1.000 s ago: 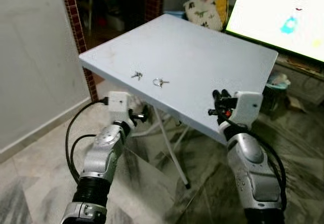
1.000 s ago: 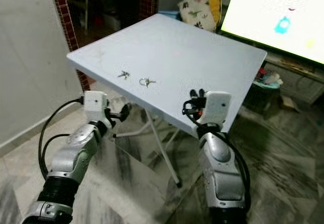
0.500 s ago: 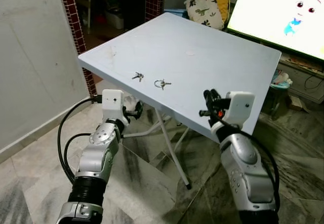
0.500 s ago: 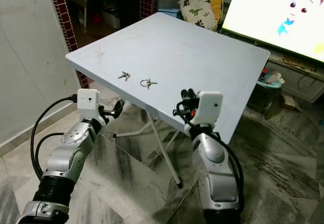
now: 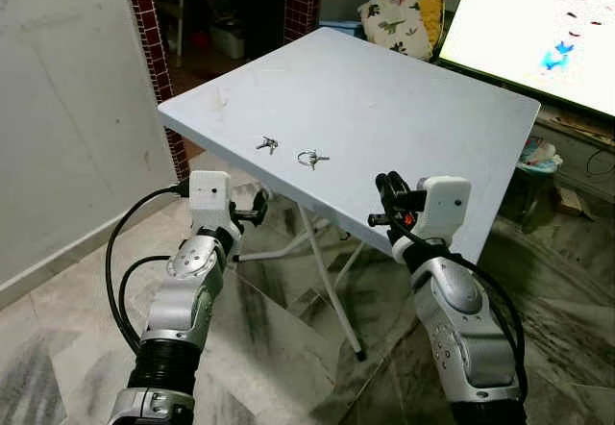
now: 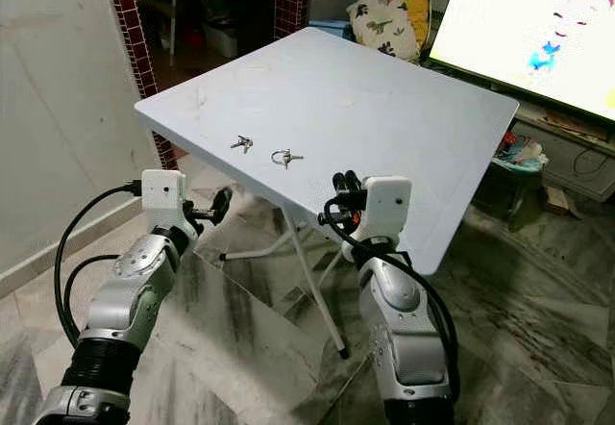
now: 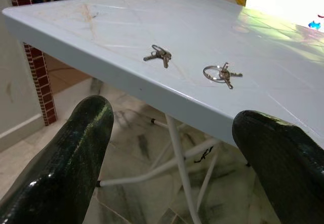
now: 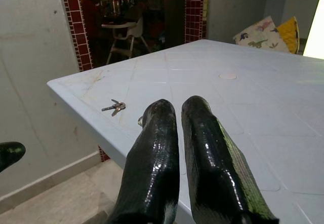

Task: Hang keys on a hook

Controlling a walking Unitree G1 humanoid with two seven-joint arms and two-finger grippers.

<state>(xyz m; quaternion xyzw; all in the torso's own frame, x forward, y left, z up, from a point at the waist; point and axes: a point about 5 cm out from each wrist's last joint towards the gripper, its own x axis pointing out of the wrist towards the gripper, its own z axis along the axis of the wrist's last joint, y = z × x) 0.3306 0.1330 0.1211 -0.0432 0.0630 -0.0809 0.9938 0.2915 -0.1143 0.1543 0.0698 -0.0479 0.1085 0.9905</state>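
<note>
Presently, two sets of keys lie on the white folding table (image 5: 404,108) near its front-left edge: a small key bunch (image 5: 267,143) and, just beside it, a key ring (image 5: 309,159) with a larger loop. Neither is held. The left gripper (image 5: 252,213) hovers just off the table edge, a little above the height of the top, with its fingers (image 7: 76,153) spread wide, apparently readied for a pick. The right gripper (image 5: 386,197) sits at the front edge, fingers (image 8: 157,148) pressed together and empty, pointing toward the keys. No hook can be made out, so pickup appears to be the pending step.
</note>
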